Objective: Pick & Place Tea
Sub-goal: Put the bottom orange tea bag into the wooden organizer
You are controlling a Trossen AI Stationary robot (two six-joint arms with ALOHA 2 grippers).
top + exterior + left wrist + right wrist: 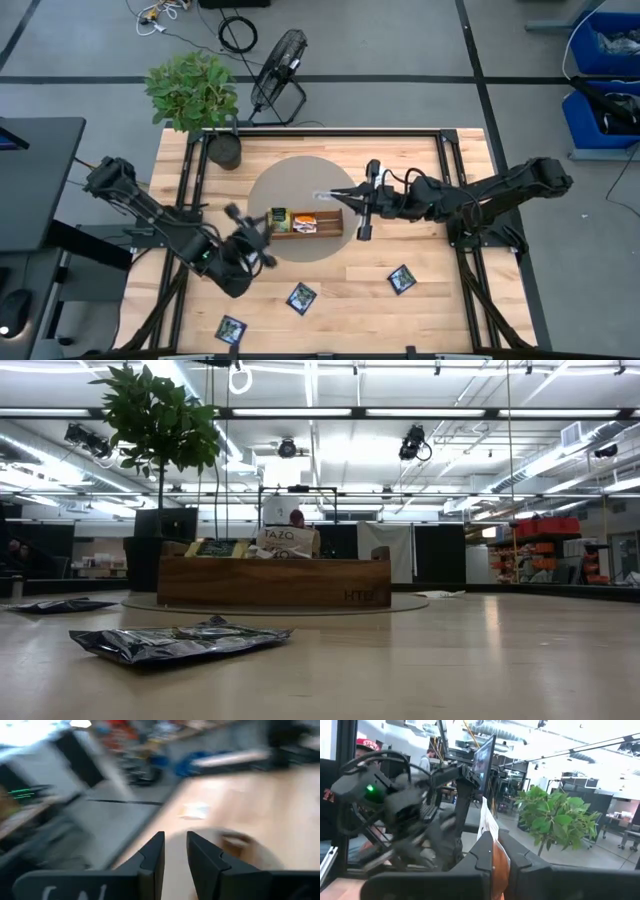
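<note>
A long brown wooden tray [305,226] lies on a round grey mat [290,180] mid-table, with tea sachets standing in it [287,541]. Four dark navy sachets lie flat on the near part of the table [302,297], [401,279], [231,329]. My right gripper [345,200] hovers over the tray's right end, shut on an orange-and-white sachet [489,827]. My left gripper [258,236] hangs by the tray's left end. Its fingers [175,855] stand a little apart with nothing between them. My right gripper pinches the orange-and-white sachet between its two fingers by its orange part [500,865]. The white end [486,820] sticks out past the fingertips. The fingers come about level from the table's right side. The sachet is lifted clear of tray and table.
A potted plant [195,95] stands at the table's far left corner. A fan [280,70] stands on the floor behind the table. A small white scrap [440,595] lies on the table right of the tray. A person in a red cap [365,745] shows beyond the table.
</note>
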